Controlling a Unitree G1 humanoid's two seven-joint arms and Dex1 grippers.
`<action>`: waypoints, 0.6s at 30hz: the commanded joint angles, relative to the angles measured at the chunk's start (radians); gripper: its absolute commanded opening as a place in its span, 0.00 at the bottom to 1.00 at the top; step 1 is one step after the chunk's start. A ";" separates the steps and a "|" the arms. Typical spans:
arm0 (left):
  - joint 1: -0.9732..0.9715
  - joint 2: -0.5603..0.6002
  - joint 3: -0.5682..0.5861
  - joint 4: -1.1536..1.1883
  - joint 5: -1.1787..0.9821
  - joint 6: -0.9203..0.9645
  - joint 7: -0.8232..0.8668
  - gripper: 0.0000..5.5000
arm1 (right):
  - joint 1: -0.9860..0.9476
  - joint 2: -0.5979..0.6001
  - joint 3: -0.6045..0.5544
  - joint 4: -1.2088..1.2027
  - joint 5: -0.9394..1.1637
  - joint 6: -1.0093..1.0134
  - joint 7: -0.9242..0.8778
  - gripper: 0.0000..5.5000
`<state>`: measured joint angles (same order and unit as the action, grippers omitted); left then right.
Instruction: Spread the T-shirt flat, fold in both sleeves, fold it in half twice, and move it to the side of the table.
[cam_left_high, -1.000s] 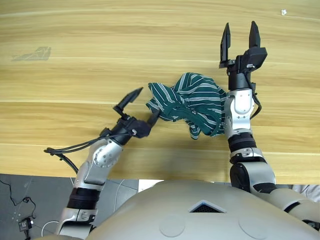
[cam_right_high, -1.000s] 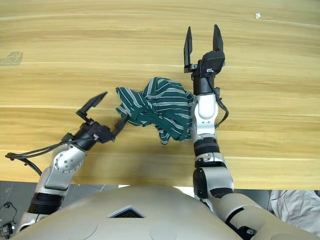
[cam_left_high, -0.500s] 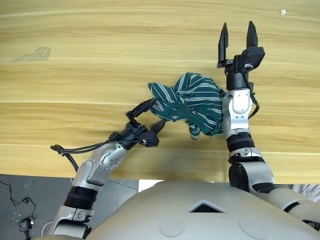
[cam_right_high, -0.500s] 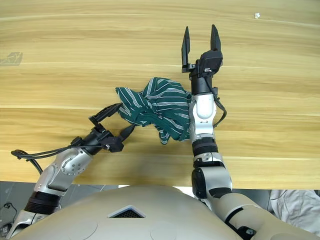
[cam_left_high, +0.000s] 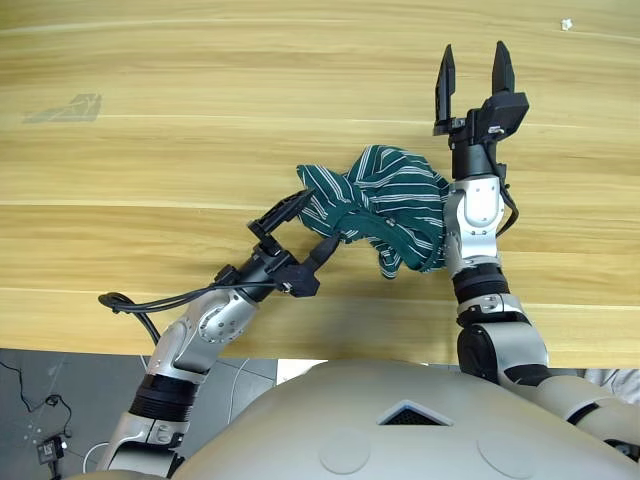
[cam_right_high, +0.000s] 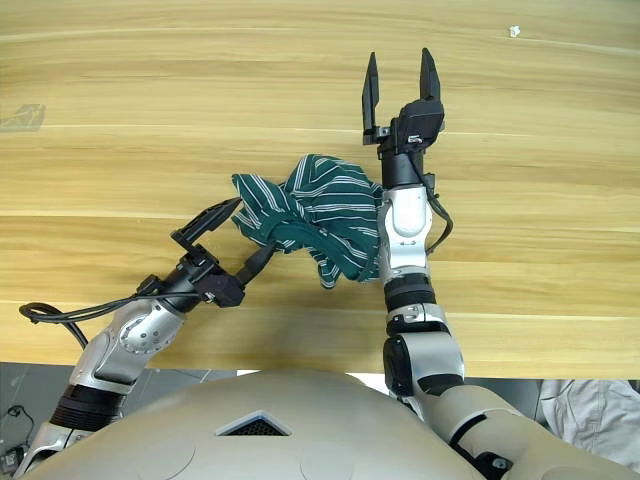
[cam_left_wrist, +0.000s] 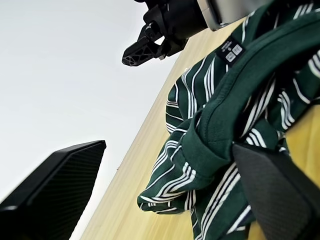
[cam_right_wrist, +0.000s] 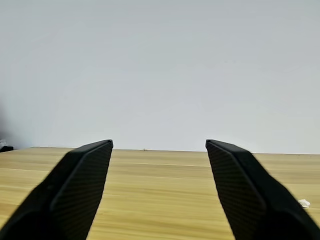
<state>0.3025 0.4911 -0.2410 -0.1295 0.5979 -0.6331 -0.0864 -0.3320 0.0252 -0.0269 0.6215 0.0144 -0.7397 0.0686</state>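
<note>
The green, white-striped T-shirt (cam_left_high: 385, 205) lies in a crumpled heap on the wooden desk (cam_left_high: 200, 80), not spread out. The left pincer (cam_left_high: 318, 218) sits at the T-shirt's left edge with its fingers spread. One finger (cam_left_wrist: 280, 195) lies against the cloth at the bunched collar, and the other (cam_left_wrist: 50, 195) stands apart from the fabric, so nothing is clamped. The collar with its small label (cam_left_wrist: 230, 50) shows in the folds on that side. The right forearm runs along the T-shirt's right side, touching the cloth. The right pincer (cam_left_high: 472, 60) is just past the T-shirt's far edge, its fingers (cam_right_wrist: 75, 195) spread wide and holding nothing. A small white scrap (cam_left_high: 567, 24) lies well beyond the T-shirt to the far right, and a grey mark (cam_left_high: 65, 108) lies well off to its far left.
</note>
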 joint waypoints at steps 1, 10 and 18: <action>-0.032 -0.010 -0.022 0.041 0.041 0.012 0.010 0.85 | -0.026 -0.005 0.005 0.025 -0.011 0.001 0.002 0.63; -0.051 -0.017 -0.044 0.068 0.073 0.015 0.030 0.85 | -0.034 -0.005 0.005 0.042 -0.011 -0.009 0.003 0.63; -0.056 -0.016 -0.064 0.088 0.089 0.027 0.022 0.85 | -0.041 -0.004 0.005 0.052 -0.011 -0.012 0.002 0.63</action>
<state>0.2602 0.4682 -0.2940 -0.0588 0.6660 -0.6245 -0.0555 -0.3572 0.0253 -0.0263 0.6581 0.0139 -0.7485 0.0686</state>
